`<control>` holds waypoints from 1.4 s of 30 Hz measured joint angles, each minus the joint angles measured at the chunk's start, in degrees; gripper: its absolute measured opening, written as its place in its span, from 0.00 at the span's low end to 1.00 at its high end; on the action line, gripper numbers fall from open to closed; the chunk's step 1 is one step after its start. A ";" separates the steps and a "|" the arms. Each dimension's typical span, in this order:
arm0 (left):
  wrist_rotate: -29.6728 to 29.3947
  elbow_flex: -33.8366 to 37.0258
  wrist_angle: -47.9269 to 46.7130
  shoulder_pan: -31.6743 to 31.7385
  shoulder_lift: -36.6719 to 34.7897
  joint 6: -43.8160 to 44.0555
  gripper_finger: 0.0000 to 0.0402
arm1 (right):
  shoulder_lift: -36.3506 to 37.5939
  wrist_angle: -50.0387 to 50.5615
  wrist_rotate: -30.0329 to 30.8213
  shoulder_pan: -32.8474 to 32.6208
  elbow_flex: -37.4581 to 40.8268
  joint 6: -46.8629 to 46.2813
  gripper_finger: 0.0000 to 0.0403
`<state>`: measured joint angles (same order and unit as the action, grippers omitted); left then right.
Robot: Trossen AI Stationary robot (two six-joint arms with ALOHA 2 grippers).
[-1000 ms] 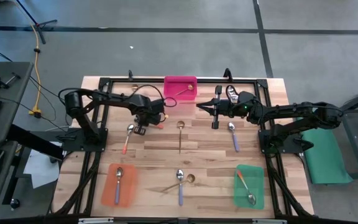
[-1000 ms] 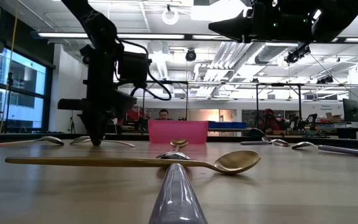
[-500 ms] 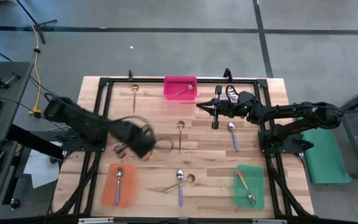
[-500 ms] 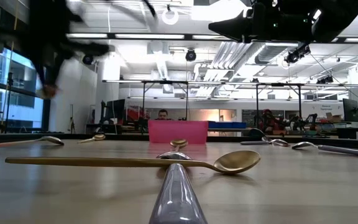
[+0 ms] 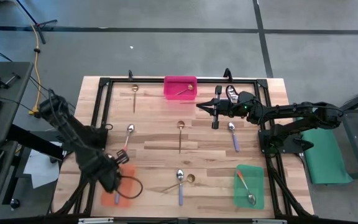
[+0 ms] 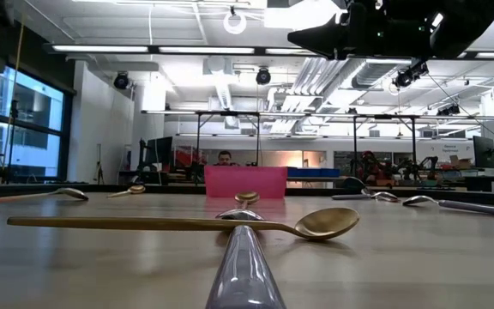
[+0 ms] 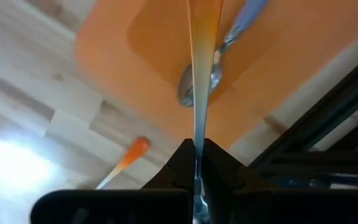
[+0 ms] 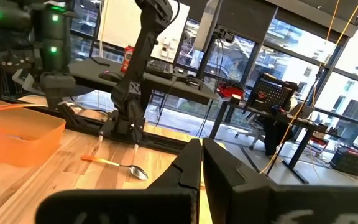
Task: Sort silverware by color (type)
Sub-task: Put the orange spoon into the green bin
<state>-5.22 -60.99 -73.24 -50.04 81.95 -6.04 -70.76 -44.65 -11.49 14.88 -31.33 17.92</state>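
Note:
My left gripper [image 5: 112,176] hangs over the orange tray [image 5: 127,171] at the table's near left, shut on an orange-pink-handled spoon [image 7: 199,74]. A purple-handled spoon [image 7: 219,53] lies in that tray. Another orange-handled spoon [image 5: 128,133] lies on the wood just beyond the tray. My right gripper [image 5: 199,104] waits shut at the far right, held level above the table. Gold spoons [image 5: 180,134] and purple-handled spoons [image 5: 234,137] lie scattered on the table. My left gripper pinches the spoon between its two fingers, which point down from above. The orange handle [image 7: 196,134] sticks out past the fingertips toward the tray, lifted clear of it. The fingers have the spoon by its handle, near the neck.
A pink tray [image 5: 180,87] with a gold spoon stands at the far middle. At the near right is a green tray [image 5: 249,186] with an orange-handled spoon. A gold spoon [image 6: 187,224] and a purple-handled one [image 6: 243,266] cross near the front edge. A black frame [image 5: 98,106] rims the table.
My left gripper has swung from the table's far middle, near the pink tray, toward the near left and up, turning about its own axis. It has carried the orange-handled spoon clear of the wood and now hangs over the orange tray.

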 joint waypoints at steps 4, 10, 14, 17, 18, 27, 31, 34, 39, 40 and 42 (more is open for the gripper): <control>-0.11 0.00 0.40 -2.26 3.87 -0.96 0.00 | 0.00 0.14 0.00 0.00 0.00 -1.39 0.00; -0.08 -2.76 1.81 -3.80 10.62 -8.51 0.00 | 0.00 1.28 0.00 0.00 0.00 -1.88 0.00; -1.07 -7.48 1.48 -3.78 13.29 -10.93 0.01 | 0.00 1.50 0.03 -0.21 0.00 -2.66 0.00; -1.29 -9.20 3.21 -3.76 14.51 -11.07 0.01 | 0.00 1.76 0.02 -0.88 0.00 -2.66 0.00; -1.11 -9.25 4.40 -3.76 14.97 -11.02 0.01 | 0.00 1.78 0.02 -1.11 0.00 -2.66 0.00; 2.00 -9.21 7.62 -3.98 18.76 -10.58 0.01 | 0.00 2.00 0.15 -3.25 0.00 -2.58 0.00; 2.63 -9.20 8.27 -4.06 20.44 -10.70 0.01 | 0.00 2.00 2.18 -4.25 0.00 -2.46 0.00; 2.66 -8.67 10.00 -4.06 20.94 -11.55 0.01 | 0.00 2.00 2.32 -4.71 0.00 -2.46 0.00; 2.64 -7.19 10.32 -4.06 20.96 -11.58 0.01 | 0.00 1.98 2.34 -5.12 0.00 -2.46 0.00; 2.41 -7.19 9.75 -4.06 20.94 -11.57 0.01 | 0.00 1.98 2.34 -5.12 0.00 -2.44 0.00; 1.76 -7.35 8.40 -4.12 20.47 -11.36 0.01 | 0.00 1.95 2.34 -5.10 0.00 -2.44 0.00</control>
<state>-3.46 -68.34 -64.85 -54.16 102.43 -17.41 -70.76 -42.70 -9.15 9.78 -31.33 15.49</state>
